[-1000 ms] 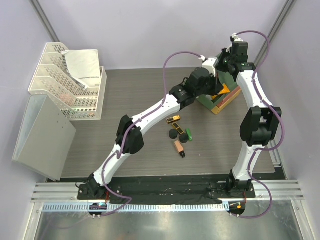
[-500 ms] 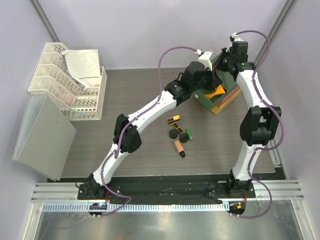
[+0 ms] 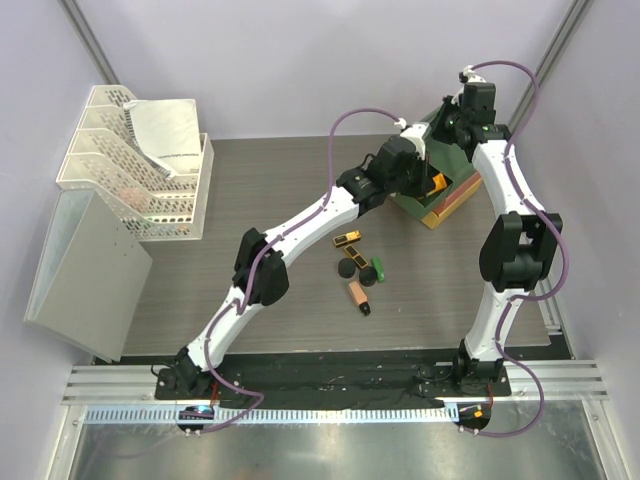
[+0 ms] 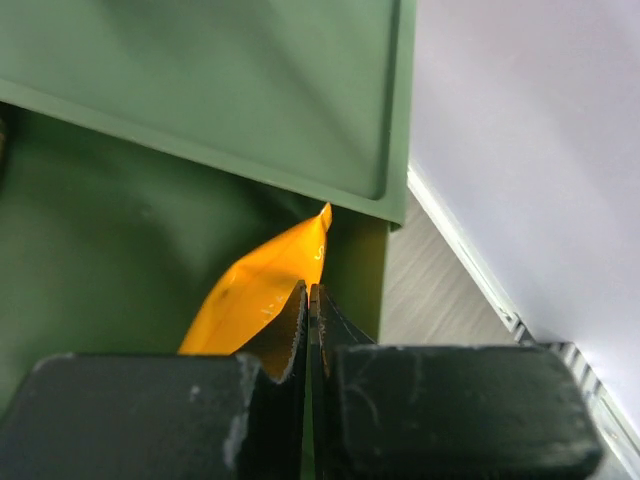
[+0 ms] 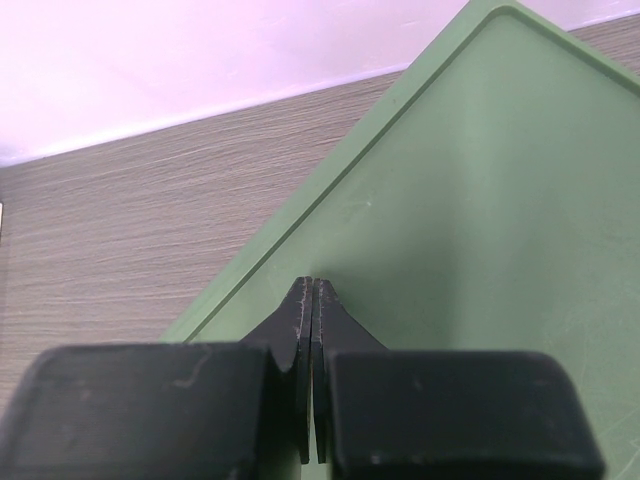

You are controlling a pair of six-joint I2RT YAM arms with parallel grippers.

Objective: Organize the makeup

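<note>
Left wrist, orange tube (image 4: 252,288) behind left gripper (image 4: 308,296)

R gripper (image 5: 308,300) is sitting w/ fingers pressed together, tips over the green box (image 5: 480,200) lid; table (image 5: 150,220) is showing left & ahead of it.

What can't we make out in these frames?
Orange tube: cap end hidden behind the left fingers, left wrist view; under that arm, top view.
Green plastic drawer box: open drawer mostly covered by left arm, top view.
Right fingers: contact with the box lid hidden by their own tips, right wrist view.
Black-gold sticks: markings too small, top view.
</note>
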